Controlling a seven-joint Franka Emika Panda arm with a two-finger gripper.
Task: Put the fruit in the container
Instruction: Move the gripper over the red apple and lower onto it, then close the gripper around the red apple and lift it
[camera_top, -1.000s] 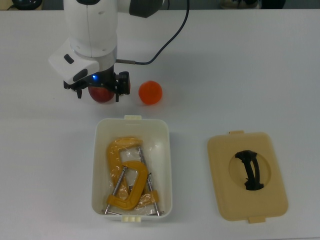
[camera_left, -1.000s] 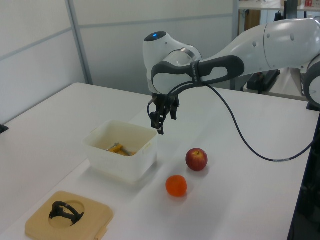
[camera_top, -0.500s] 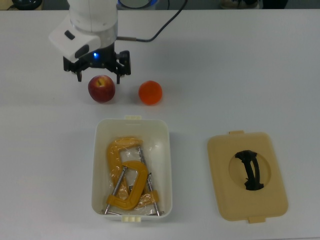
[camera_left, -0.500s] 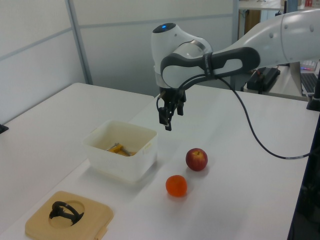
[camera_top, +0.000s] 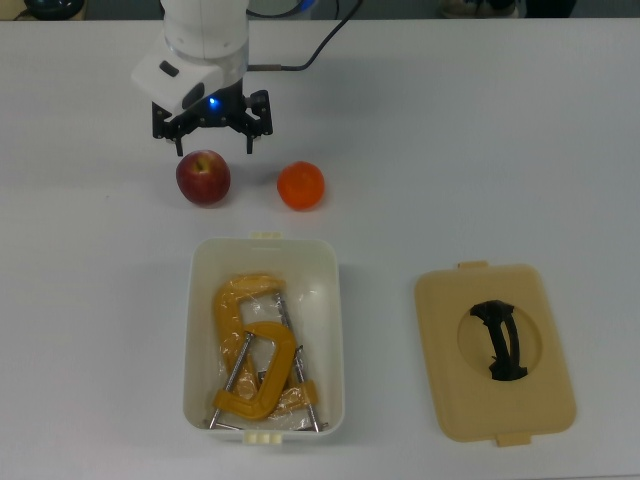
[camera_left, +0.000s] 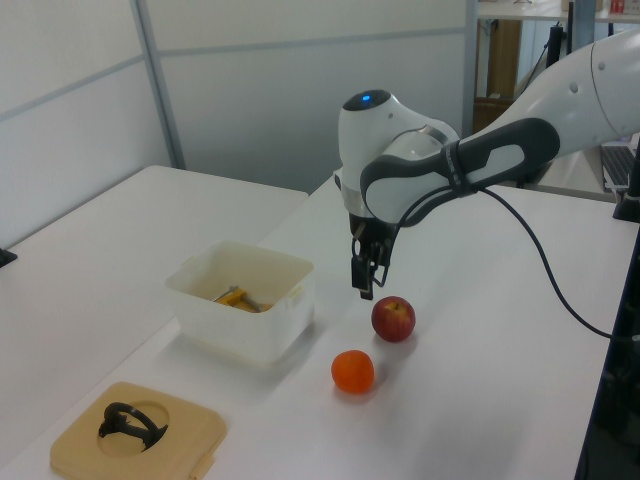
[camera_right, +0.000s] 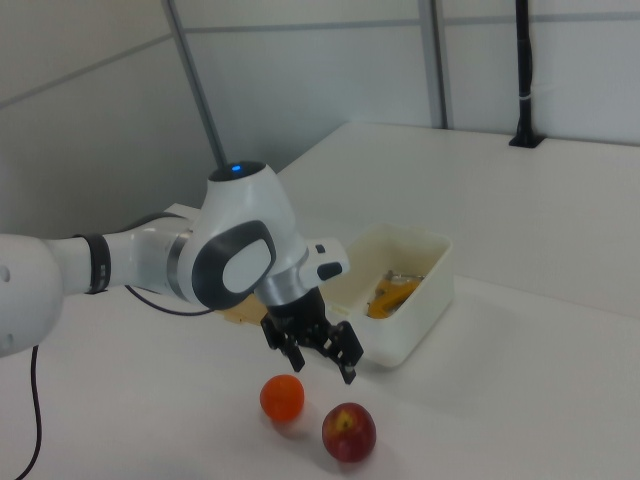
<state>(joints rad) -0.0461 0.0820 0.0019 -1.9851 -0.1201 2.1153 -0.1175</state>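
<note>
Fruit first: the apple (camera_top: 203, 178) and the orange (camera_top: 301, 185) are both sitting on the white table (camera_top: 480, 150), side by side but not touching, just outside one short end of the container (camera_top: 264, 340). In the top view the apple is on the left and the orange on the right. My gripper (camera_top: 212, 125) hangs in the air just past the apple on the side away from the tub, fingers spread wide and holding nothing at all. In the right view it sits above and between the two fruits. The tub itself already has a yellow C-clamp (camera_top: 255, 365) lying in it, no fruit. Its beige lid (camera_top: 494, 350) with the black handle lies flat on the table off to the top view's right, apart from the tub.
</note>
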